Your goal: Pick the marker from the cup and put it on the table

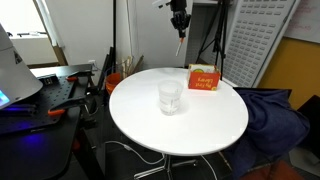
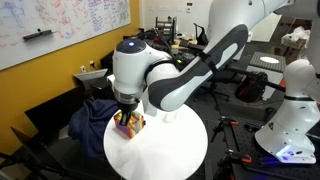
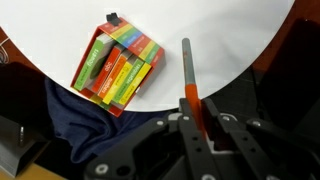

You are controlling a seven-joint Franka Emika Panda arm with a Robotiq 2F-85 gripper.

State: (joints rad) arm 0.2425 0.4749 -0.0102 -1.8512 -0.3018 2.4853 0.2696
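Holding: your end effector (image 3: 197,108) is pinched on the marker (image 3: 187,70), with its fingers (image 3: 184,125) pressed against the orange-red part.
Marker pose: the grey length sticks out past the fingertips in the wrist view. In an exterior view the marker (image 1: 181,45) hangs nearly straight down from your end effector (image 1: 180,18).
Marker place: it is in the air above the far rim of the table (image 1: 140,125), touching neither the cup nor the table top.
Box: an orange-red box (image 3: 120,65) with a bright striped face lies flat on the table, just beside the marker's line in the wrist view. In an exterior view your end effector (image 2: 126,106) shows directly over the box (image 2: 128,126).
Cup: the clear cup (image 1: 170,97) stands upright near the middle of the table, well below your end effector and apart from the box (image 1: 203,79).
Table: round and white (image 2: 170,150), carrying only the cup and the box in these views.
Cloth: a dark blue cloth (image 3: 70,125) lies off the table's edge on the box side, seen in both exterior views (image 1: 270,115) (image 2: 95,118).
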